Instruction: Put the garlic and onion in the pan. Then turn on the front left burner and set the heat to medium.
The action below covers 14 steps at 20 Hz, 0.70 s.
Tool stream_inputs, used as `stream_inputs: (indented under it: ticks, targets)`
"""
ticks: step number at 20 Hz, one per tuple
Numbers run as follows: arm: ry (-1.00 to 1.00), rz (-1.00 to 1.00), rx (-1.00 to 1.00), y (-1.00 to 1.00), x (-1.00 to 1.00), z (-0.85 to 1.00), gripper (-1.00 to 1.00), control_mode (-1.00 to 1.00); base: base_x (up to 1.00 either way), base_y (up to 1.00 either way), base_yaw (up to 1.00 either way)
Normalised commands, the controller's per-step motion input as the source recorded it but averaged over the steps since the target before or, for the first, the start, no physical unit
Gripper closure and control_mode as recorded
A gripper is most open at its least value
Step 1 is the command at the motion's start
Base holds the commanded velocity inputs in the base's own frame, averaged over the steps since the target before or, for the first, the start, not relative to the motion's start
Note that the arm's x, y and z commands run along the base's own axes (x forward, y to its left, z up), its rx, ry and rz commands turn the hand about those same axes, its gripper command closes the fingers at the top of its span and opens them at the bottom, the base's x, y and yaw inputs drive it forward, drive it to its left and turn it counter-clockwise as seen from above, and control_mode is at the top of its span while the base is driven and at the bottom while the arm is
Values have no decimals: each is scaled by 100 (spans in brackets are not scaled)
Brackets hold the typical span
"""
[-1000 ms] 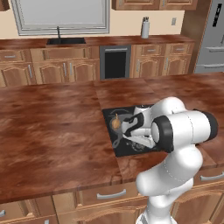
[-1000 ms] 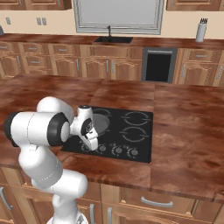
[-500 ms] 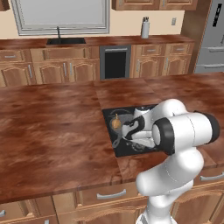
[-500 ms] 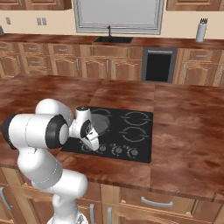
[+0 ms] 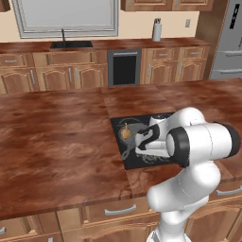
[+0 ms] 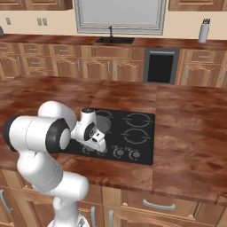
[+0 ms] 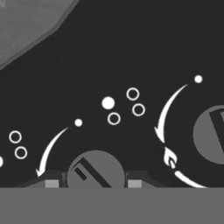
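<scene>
No readable writing on the flat black glass cooktop (image 6: 133, 133), just white arrows and flame marks. The dark two-finger gripper (image 7: 93, 183) pinches a round grey control knob (image 7: 95, 168), its slot running from ten to four o'clock. The small golden-brown onion (image 5: 125, 133) sits in the round dark grey skillet (image 5: 133, 130), stem toward twelve.

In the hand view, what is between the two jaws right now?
A round grey control knob with a dark indicator bar sits between the jaws of the gripper, which stand closed against its two sides on the black cooktop.
</scene>
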Motion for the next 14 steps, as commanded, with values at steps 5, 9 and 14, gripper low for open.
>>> stream_inputs:
  ticks: [5,9,14]
  targets:
    - [-17,34,-1,-12,0,-22,100,-100,0,0,0]
    - [-18,35,-3,-9,0,-26,100,-100,0,0,0]
    - [-25,44,-4,-15,0,-23,100,-100,0,0,0]
